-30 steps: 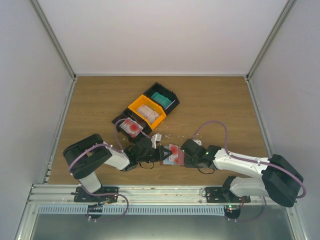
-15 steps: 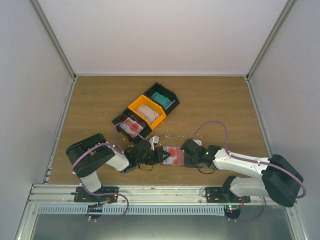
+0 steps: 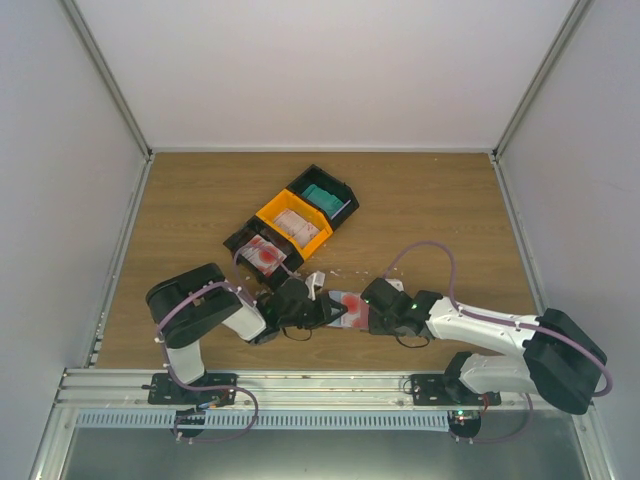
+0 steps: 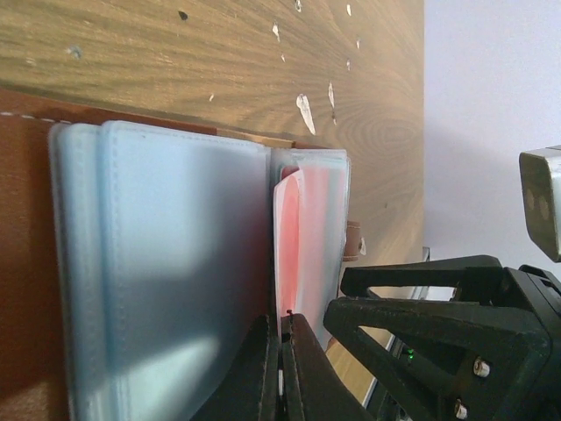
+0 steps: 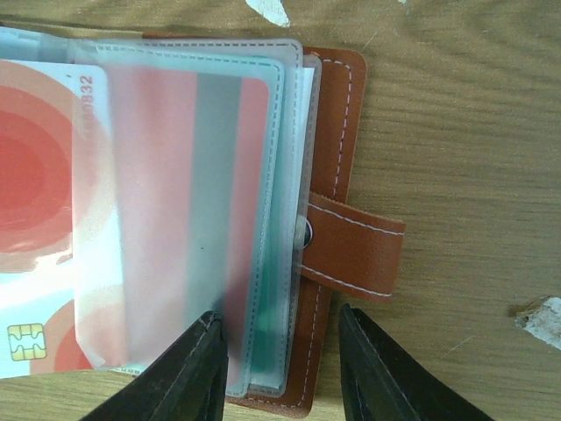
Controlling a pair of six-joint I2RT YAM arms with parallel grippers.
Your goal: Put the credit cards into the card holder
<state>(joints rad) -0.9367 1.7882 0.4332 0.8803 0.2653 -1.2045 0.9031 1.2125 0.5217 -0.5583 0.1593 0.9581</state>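
On the table (image 3: 430,210), near the front, our card holder (image 3: 345,308) lies open.
Our left gripper (image 4: 282,328) pinches a red-and-white credit card (image 5: 39,158) partly inside a clear sleeve (image 5: 263,263); our right gripper (image 5: 279,317), jaws half spread, straddles the holder's strap edge.

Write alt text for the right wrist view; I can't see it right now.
A red-and-white credit card sits partly inside a clear sleeve of the open brown leather card holder on the wooden table. The right gripper has its fingers apart, straddling the holder's strap-side edge.
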